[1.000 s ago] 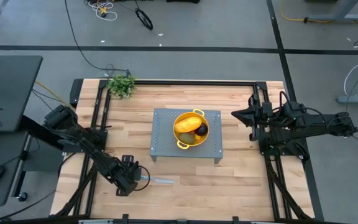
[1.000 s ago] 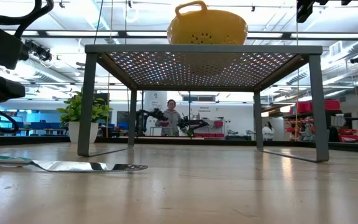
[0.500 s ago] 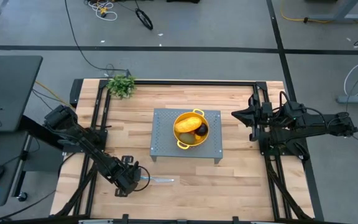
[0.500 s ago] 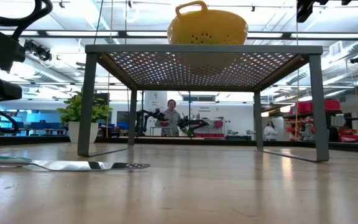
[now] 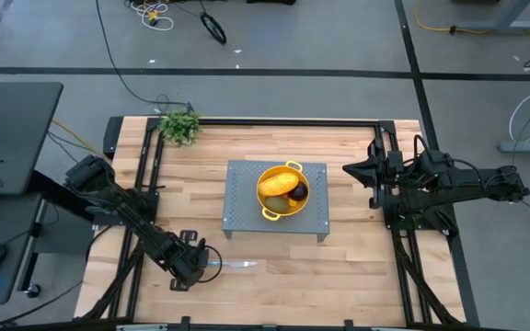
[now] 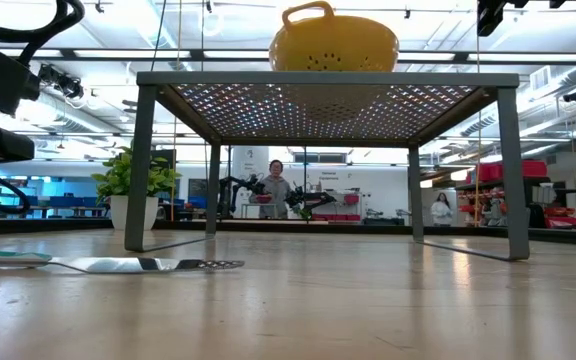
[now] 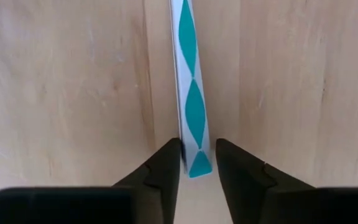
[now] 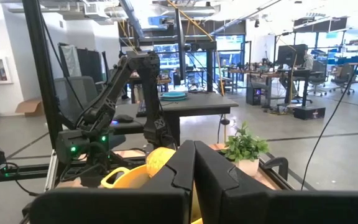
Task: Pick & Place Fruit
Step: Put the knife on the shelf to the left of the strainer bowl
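Note:
The fruit lies in a yellow colander (image 5: 283,191) on a grey perforated stand (image 5: 247,221). A yellow-orange oblong (image 5: 276,184), a small blackish round one (image 5: 298,192) and one brownish-green oval (image 5: 289,205) show; the tiny orange-red balls are hidden. My left gripper (image 5: 195,263) is near the table's near-left corner, narrowly open (image 7: 197,146) astride the handle end of a silvery knife (image 5: 237,267) that lies flat on the wood (image 6: 148,266). My right gripper (image 5: 348,168) waits shut (image 8: 194,162) above the table's right side. My left gripper comes from above with one finger on each side of the teal-patterned handle's free end (image 7: 197,163). One finger (image 7: 169,165) looks to lie against the handle's edge. A thin strip of wood shows between the handle and the other finger (image 7: 229,165).
A small potted plant (image 5: 180,124) stands at the far-left corner. Black rails run along the left and right table edges. The stand's legs (image 6: 140,160) leave open room beneath it. People show in the room beyond the far edge.
The knife has stayed in about the same place, still lying flat.

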You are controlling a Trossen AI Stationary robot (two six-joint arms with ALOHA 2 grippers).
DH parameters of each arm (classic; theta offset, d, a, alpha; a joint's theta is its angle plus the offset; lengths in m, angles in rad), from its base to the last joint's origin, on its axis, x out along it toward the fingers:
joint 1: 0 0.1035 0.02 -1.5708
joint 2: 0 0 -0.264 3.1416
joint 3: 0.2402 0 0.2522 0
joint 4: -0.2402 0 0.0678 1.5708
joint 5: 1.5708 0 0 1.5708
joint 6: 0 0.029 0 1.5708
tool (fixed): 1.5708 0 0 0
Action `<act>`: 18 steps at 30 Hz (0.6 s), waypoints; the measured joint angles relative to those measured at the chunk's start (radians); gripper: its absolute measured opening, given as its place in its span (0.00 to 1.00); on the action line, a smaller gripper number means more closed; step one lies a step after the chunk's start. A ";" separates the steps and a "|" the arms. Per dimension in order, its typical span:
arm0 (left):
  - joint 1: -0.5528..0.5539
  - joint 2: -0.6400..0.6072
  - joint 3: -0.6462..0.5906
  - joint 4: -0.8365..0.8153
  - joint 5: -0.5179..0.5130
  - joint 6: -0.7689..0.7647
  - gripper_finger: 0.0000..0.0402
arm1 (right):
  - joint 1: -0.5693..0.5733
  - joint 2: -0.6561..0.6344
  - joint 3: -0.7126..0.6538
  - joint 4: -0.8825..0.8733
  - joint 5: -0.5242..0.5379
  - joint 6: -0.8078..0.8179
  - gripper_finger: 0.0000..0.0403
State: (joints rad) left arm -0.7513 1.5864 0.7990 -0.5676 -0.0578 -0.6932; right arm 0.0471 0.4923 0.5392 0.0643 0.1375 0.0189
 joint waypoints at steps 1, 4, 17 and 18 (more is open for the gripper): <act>0.000 0.000 0.000 0.000 0.000 0.000 0.27 | 0.000 0.000 0.000 0.000 0.000 0.000 0.04; 0.000 0.000 0.000 0.000 0.000 0.001 0.23 | 0.000 0.000 0.000 0.000 0.000 0.000 0.04; 0.000 0.000 0.000 0.000 0.025 0.020 0.19 | 0.000 0.000 0.000 0.000 -0.001 0.000 0.04; 0.000 0.000 0.000 0.000 0.026 0.020 0.19 | 0.000 0.000 0.000 0.000 -0.001 0.000 0.04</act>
State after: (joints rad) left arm -0.7513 1.5860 0.7994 -0.5671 -0.0322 -0.6727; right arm 0.0471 0.4923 0.5392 0.0643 0.1368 0.0189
